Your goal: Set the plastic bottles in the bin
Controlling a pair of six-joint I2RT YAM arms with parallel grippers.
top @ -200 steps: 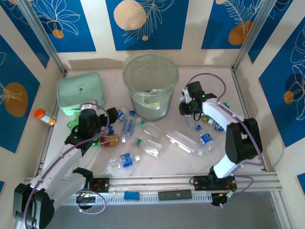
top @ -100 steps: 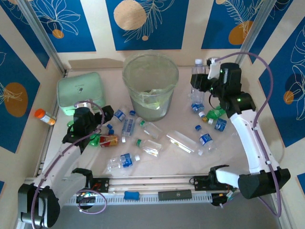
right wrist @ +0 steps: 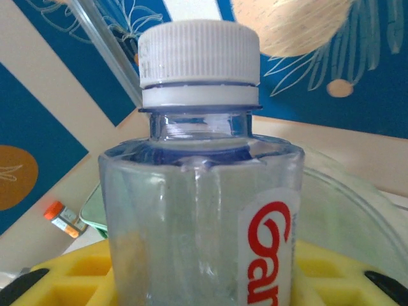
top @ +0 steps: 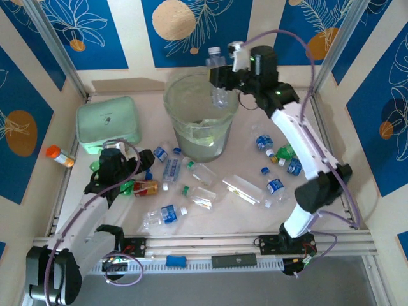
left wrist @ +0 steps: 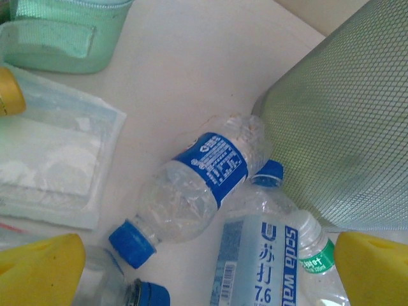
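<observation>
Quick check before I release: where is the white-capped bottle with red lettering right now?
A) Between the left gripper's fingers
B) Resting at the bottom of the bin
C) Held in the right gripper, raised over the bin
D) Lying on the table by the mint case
C: the top view shows the right gripper shut on the clear white-capped bottle, upright above the far side of the bin.
</observation>
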